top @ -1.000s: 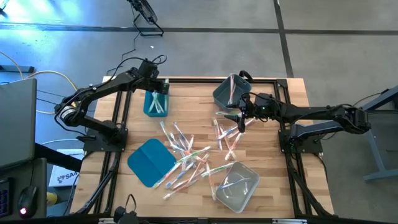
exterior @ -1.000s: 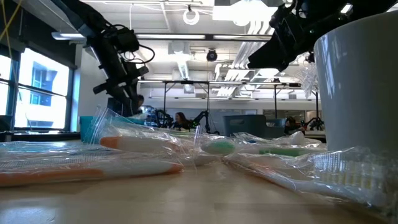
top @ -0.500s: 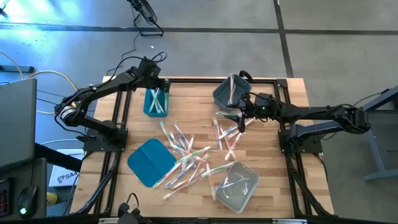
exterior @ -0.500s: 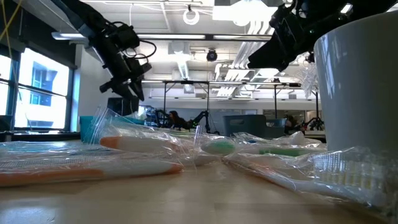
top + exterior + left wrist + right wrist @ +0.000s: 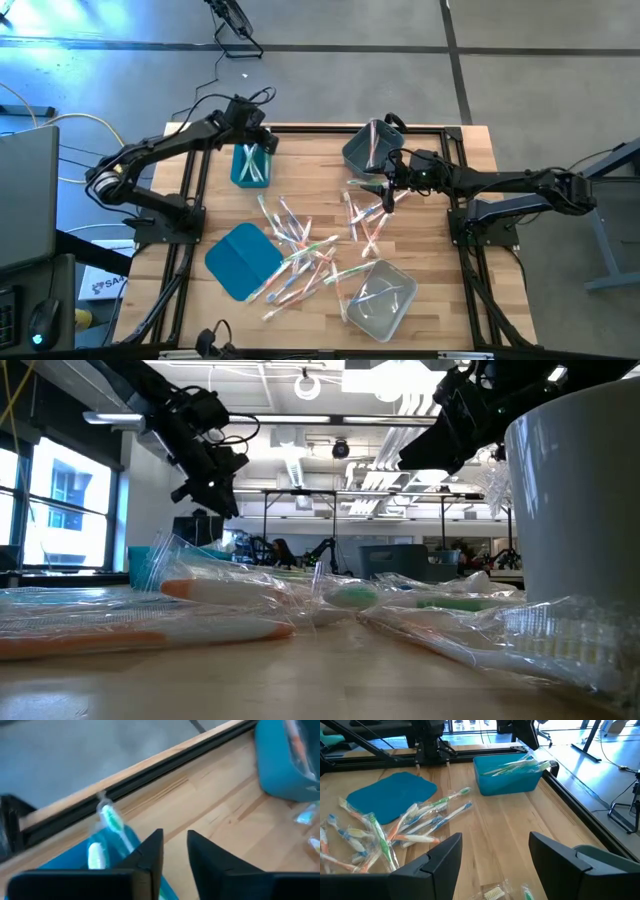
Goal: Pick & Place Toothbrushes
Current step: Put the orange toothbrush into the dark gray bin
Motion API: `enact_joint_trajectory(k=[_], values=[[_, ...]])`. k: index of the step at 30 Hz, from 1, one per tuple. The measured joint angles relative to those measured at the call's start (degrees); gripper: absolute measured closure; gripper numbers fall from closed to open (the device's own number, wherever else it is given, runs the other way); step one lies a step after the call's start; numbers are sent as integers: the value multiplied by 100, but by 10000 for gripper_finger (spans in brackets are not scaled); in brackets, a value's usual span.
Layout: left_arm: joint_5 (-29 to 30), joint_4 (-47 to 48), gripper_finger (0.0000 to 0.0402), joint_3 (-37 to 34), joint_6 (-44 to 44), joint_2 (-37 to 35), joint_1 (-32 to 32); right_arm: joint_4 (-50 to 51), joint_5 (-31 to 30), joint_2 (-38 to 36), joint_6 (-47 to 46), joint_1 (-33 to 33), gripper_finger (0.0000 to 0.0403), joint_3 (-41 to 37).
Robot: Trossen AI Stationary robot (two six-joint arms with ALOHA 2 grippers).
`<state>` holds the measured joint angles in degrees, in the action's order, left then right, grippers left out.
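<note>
Several wrapped toothbrushes (image 5: pixel 300 250) lie loose on the middle of the wooden table; they also show in the right wrist view (image 5: pixel 395 830) and the low view (image 5: pixel 220 595). More toothbrushes (image 5: pixel 111 820) lie in the teal bin (image 5: pixel 250 166) at the far left, their heads sticking out over its rim. My left gripper (image 5: pixel 262 140) hovers above that bin's far edge, slanting down. Its fingers (image 5: pixel 175 847) stand a narrow gap apart with nothing between them. My right gripper (image 5: pixel 387 193) hangs part open (image 5: pixel 495 855) over the table's far right part, above a few toothbrushes.
A bluish-grey bin (image 5: pixel 365 150) stands at the far edge beside my right arm. A clear bin (image 5: pixel 380 297) sits near the front right. A flat teal lid (image 5: pixel 243 260) lies at the front left. Black frame rails (image 5: pixel 330 128) border the table.
My left gripper has risen a little above the teal bin, tipped up from pointing steeply down, and rolled somewhat. The toothbrushes in the bin and on the table lie as before.
</note>
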<state>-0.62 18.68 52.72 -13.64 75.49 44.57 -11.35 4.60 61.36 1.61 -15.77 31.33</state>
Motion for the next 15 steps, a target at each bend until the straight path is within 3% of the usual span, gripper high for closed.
enact_joint_trajectory(k=[9, 15], values=[[-2, -137, 394, -2, 338, -386, -199, 0, 2, 0, 10, 0, 179, 0], [-1, -268, 396, -390, 340, -885, -196, 2, 2, 0, 11, 2, 179, 0]])
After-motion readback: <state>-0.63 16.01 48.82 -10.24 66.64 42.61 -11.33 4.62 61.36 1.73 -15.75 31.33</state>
